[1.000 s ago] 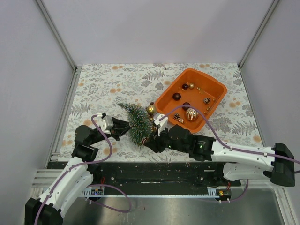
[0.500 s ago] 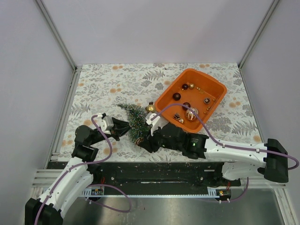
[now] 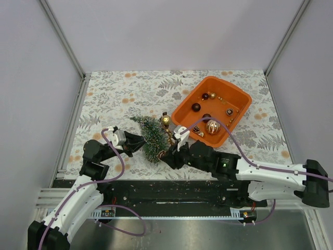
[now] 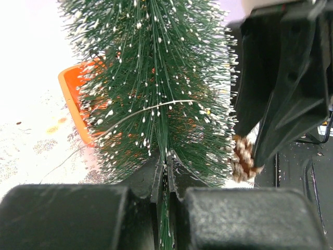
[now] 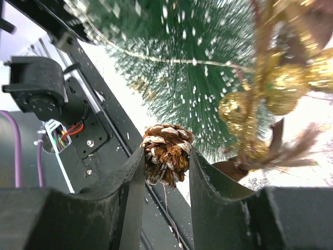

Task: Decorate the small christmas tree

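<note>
Snugly, right claw [image 5: 166,158] pinching pinecone [image 5: 165,148], beside tree [image 5: 182,62]

The top camera is looking down on the small christmas tree [image 3: 152,136] from high on its near side. Both wrist cameras are pressing close to that tree from opposite sides, sharing its branches.

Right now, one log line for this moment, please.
left gripper shut on small christmas tree | right gripper shut on pine cone beside tree
</note>
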You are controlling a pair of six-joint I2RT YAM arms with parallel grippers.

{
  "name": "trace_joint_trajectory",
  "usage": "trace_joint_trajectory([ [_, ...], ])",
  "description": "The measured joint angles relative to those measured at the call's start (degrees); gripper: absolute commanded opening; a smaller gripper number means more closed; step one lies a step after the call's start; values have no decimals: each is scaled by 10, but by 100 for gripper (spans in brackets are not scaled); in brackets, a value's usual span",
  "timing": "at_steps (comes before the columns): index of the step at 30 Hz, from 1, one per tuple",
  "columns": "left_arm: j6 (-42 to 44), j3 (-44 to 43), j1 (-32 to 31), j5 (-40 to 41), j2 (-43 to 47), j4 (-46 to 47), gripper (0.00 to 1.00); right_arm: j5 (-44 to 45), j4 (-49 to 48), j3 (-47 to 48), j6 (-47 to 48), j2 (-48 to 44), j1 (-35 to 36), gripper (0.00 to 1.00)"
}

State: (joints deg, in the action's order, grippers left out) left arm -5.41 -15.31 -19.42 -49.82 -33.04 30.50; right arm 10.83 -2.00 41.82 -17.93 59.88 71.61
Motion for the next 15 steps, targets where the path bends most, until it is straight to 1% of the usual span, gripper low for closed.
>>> trace_joint_trajectory([
  [7, 0, 0, 0, 0, 3, -4, 9, -14, -13, 0, -5, 88, 14, 11],
  [12, 0, 0, 0, -1, 4, -4, 8, -11, -12, 14, 7, 87, 28, 11],
  [15, 0, 0, 0, -1, 4, -4, 8, -3, -12, 29, 18, 66, 33, 11],
])
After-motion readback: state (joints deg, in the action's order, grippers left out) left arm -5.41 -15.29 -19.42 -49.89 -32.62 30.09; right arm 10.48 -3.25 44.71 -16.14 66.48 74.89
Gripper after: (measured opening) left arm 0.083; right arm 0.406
